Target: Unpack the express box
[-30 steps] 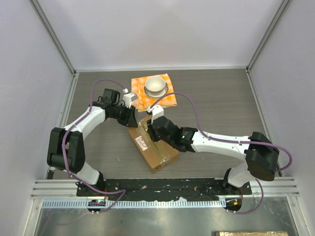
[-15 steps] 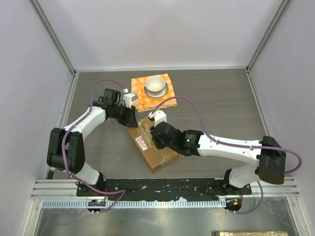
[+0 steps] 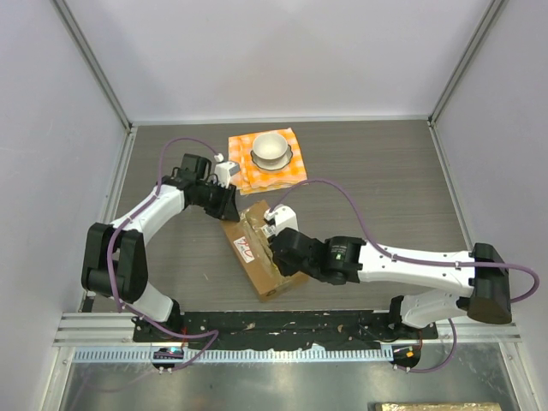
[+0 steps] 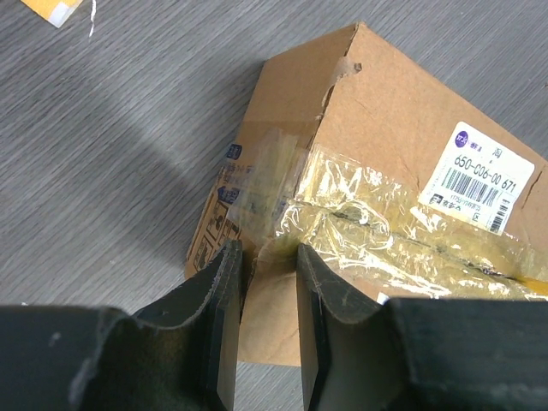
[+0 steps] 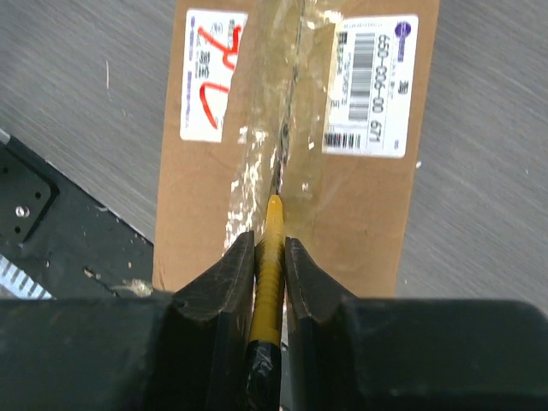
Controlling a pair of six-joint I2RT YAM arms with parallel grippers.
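Observation:
The express box [image 3: 272, 278] lies slantwise in the middle of the table, brown cardboard with glossy tape along its top seam. It carries a white barcode label [image 5: 368, 86] and a white sticker with red marks [image 5: 210, 77]. My right gripper [image 5: 271, 240] is shut on a yellow-handled cutter [image 5: 273, 221] whose tip rests on the taped seam near the box's middle. My left gripper [image 4: 265, 251] sits at the box's far end [image 4: 385, 111], its jaws a little apart over the crumpled tape at the top edge, with the end face showing between them. In the top view the left gripper [image 3: 233, 208] and right gripper [image 3: 276, 241] stand over the box.
A cream bowl [image 3: 271, 148] sits on an orange checked cloth [image 3: 289, 174] just beyond the box. A black rail [image 3: 282, 324] runs along the near edge. Grey walls close in the table's left, right and far sides.
My right gripper has drawn the cutter along the seam toward the box's near end, and its arm has moved out to the right. The left arm and the box have stayed put.

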